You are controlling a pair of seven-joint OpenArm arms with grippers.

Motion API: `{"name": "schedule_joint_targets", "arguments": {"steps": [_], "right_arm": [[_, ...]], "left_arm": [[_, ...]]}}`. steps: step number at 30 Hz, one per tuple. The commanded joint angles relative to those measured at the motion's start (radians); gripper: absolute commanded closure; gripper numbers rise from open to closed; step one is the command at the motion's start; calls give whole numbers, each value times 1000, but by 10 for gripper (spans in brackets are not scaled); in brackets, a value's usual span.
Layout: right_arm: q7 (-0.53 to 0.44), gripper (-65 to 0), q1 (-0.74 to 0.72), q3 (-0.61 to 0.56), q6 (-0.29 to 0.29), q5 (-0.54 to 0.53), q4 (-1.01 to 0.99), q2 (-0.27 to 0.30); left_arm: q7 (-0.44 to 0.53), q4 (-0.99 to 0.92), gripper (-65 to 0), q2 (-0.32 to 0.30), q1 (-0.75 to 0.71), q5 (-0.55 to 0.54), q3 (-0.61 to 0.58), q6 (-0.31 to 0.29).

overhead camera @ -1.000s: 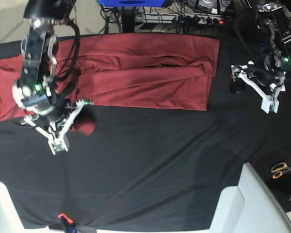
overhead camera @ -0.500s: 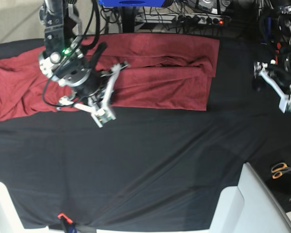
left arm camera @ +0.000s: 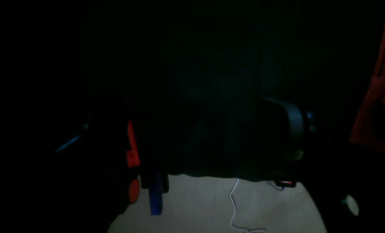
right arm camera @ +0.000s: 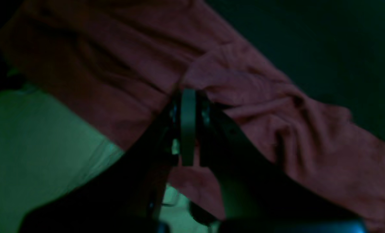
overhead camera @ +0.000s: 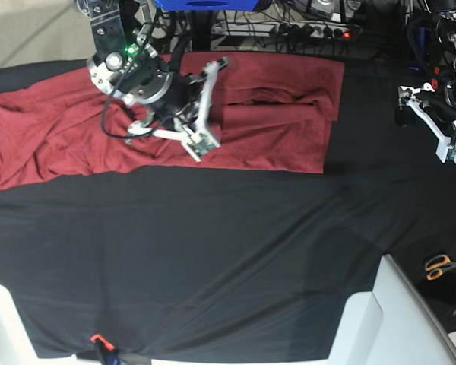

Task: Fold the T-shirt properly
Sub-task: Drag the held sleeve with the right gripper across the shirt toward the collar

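1. though the t-shirt (overhead camera: 251, 122) lies along the far edge of the surface (overhead camera: 235, 258), it is only partly folded: its right part forms a flat, fairly neat band with straight edges, while its left part is spread out and wrinkled toward the left rim.
2. the right gripper (overhead camera: 205, 106) hangs over the middle of the red cloth, in the base view's upper left, with its jaws clenched.
3. in the right wrist view the clenched jaws of the right gripper (right arm camera: 187, 106) are seen with the t-shirt (right arm camera: 276, 129) behind them; the view is dim, and whether any cloth is caught, and how much, cannot be told.
4. the left gripper (overhead camera: 429, 122) is off at the right side, well apart from the shirt, with its jaws released and nothing between them.
5. the left wrist view is nearly black; only a strip of red cloth (left arm camera: 378, 106) at its right edge, the gripper's fingers, a red and blue tool at the lower left and some pale floor (left arm camera: 212, 204) with a white cable below can be made out.
6. judged from this, the task is about midway: a lengthwise fold looks done on the right part, the left part has yet to be brought over and flattened, and the final folding into a compact stack remains.
7. scissors (overhead camera: 441, 266) lie at the right rim, far from the work.
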State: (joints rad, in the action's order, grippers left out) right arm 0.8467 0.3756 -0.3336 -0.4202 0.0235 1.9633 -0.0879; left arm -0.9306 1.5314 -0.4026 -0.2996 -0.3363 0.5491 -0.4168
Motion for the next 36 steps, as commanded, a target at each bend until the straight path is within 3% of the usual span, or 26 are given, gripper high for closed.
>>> {"name": "schedule_joint_targets", "arguments": {"steps": [1, 3, 6, 15, 24, 31, 36], "right_arm": [[-20, 0, -3, -5, -4, -53, 18, 9], [-20, 0, -2, -6, -4, -150, 14, 27], [-20, 0, 0, -6, -1, -214, 11, 44], [-25, 0, -36, -5, -3, -221, -98, 43], [-112, 0, -53, -9, -6, -222, -140, 46], [-112, -2, -149, -187, -6, -222, -235, 84], [-112, -5, -186, -212, -3, -222, -301, 86]], "left_arm": [[14, 16, -599, -20, 6, -1, 6, 3], [14, 17, -599, -20, 7, -1, 4, 3], [14, 17, -599, -19, 7, -1, 4, 3], [14, 17, -599, -11, 4, -1, 2, 3], [14, 16, -599, -11, 4, -1, 2, 3], [14, 16, -599, 0, 7, -10, 1, 3], [14, 16, -599, 24, 7, -2, 1, 3]]}}
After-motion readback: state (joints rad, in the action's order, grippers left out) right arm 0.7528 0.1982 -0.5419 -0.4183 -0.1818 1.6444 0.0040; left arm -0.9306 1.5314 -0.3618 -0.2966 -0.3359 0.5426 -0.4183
